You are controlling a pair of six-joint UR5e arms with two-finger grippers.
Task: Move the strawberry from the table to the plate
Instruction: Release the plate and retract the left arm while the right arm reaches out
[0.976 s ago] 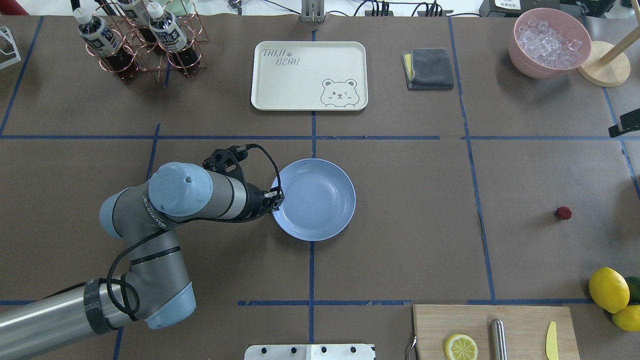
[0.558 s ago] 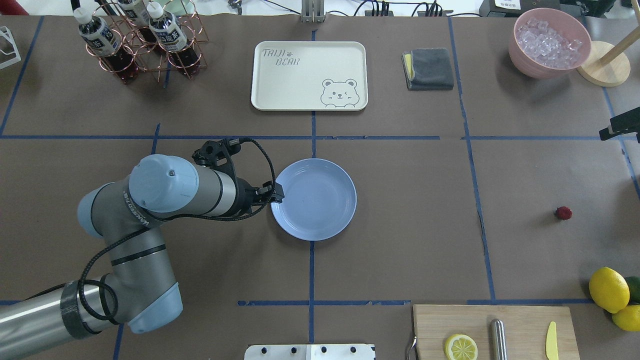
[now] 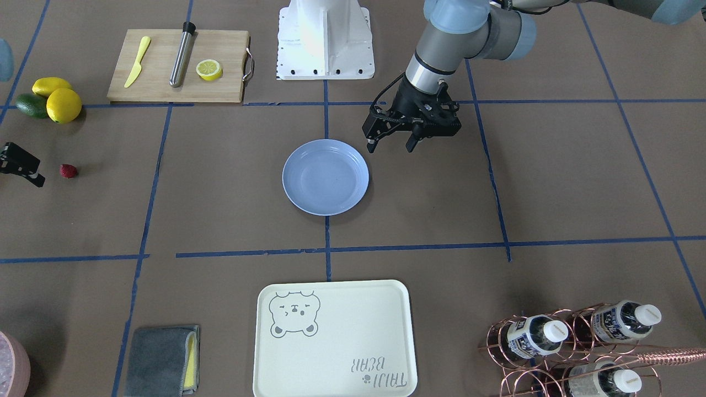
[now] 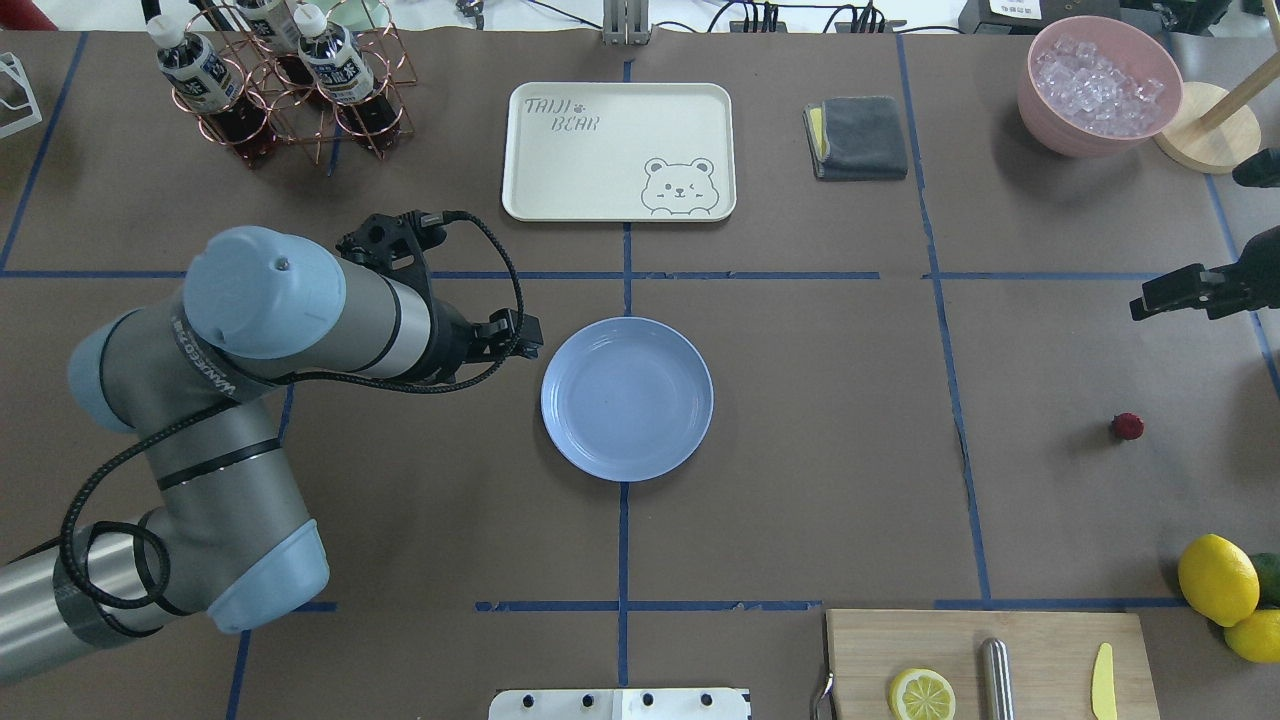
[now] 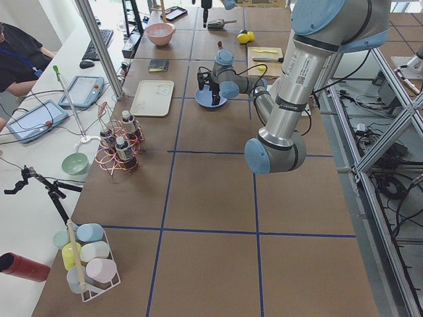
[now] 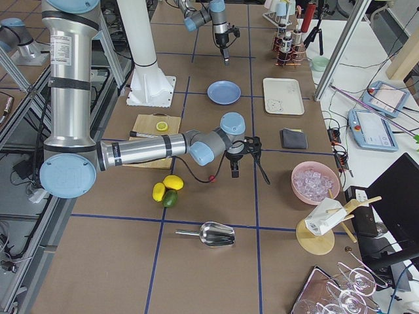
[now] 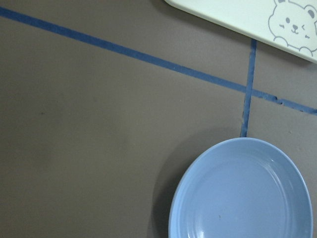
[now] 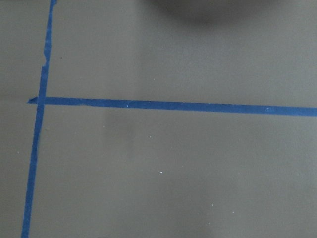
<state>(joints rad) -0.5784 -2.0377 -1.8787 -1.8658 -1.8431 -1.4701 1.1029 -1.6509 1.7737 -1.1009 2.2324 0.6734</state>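
Retreating across the worktop from the plate, the left tool is hanging with fingers apart. The right tool is coming in toward the plate's far side; it is spread. Nothing is being carried yet: the strawberry is lying on the worktop, well apart from the plate, near the right tool.

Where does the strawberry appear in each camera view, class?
Front-facing: strawberry far left, below the lemons.
Overhead: strawberry far right, mid-height.
Exterior left: strawberry top centre, far end.
Exterior right: strawberry centre, right of lemons.
Wrist views: not in either.
Landmark: the lemons close by.
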